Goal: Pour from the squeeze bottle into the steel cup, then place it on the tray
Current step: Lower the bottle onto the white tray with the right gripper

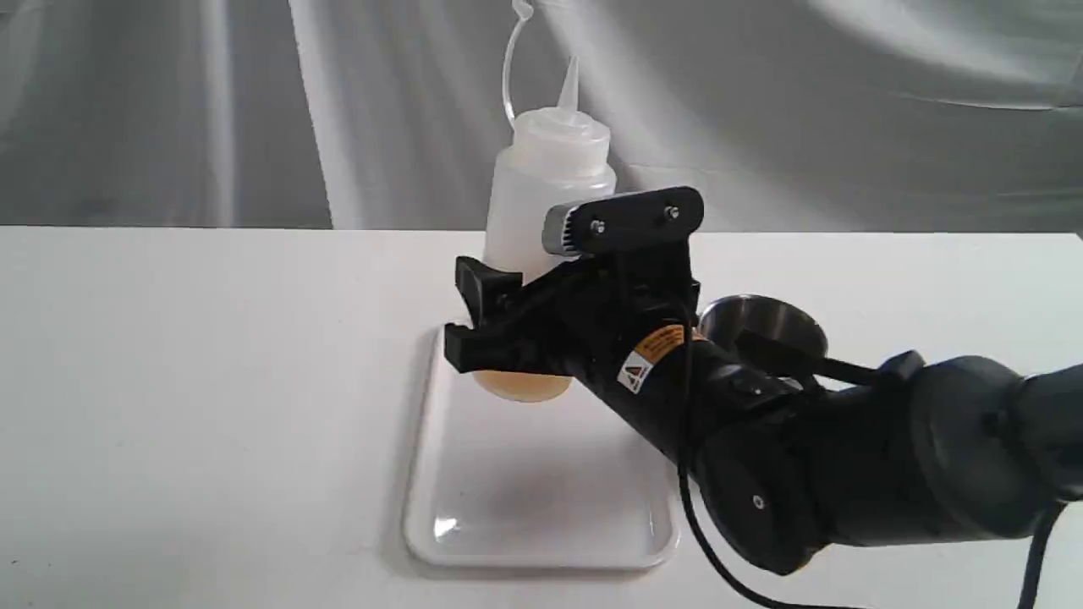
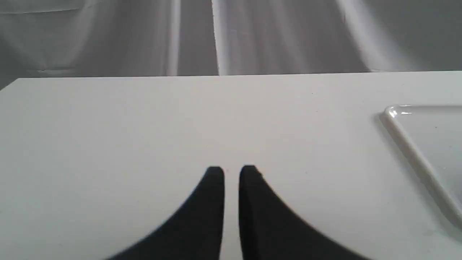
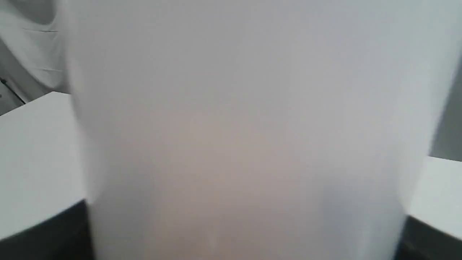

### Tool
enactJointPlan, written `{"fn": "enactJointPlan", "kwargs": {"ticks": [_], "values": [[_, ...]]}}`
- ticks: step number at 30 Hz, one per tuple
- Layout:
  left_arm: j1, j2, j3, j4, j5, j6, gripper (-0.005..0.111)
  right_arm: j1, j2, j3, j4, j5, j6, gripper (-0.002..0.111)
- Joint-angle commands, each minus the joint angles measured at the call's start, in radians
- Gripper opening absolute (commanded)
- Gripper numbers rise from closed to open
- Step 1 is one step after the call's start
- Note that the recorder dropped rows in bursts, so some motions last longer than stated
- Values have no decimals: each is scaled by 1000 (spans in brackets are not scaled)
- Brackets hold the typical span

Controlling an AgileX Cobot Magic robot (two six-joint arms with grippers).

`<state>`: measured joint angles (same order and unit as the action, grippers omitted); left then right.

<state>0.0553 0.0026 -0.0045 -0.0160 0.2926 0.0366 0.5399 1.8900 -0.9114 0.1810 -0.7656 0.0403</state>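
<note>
Gripping the squeeze bottle point(image 1: 550, 194), the right pincer point(image 1: 472, 320) hangs well above the middle of the tray point(image 1: 541, 499).

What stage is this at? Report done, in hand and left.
Apparently done: the pour, since the squeeze bottle stands upright away from the steel cup, whose contents are hidden. In hand: the right pincer grips the bottle well above the middle of the tray. Left: lower it onto the tray, release it and pull back.
</note>
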Motion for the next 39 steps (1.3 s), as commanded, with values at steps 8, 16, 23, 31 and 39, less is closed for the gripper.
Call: {"fn": "enactJointPlan", "kwargs": {"ticks": [8, 16, 23, 31, 39], "values": [[-8, -3, 4, -3, -9, -4, 8, 67, 1, -4, 42, -138, -40, 0], [-8, -3, 4, -3, -9, 0, 8, 68, 1, -4, 47, -142, -40, 0], [-8, -3, 4, -3, -9, 0, 8, 68, 1, -4, 47, -142, -40, 0], [-8, -3, 4, -3, -9, -4, 8, 68, 1, -4, 52, -135, -133, 0], [-8, -3, 4, -3, -9, -2, 8, 68, 1, -4, 210, -121, -250, 0]]}}
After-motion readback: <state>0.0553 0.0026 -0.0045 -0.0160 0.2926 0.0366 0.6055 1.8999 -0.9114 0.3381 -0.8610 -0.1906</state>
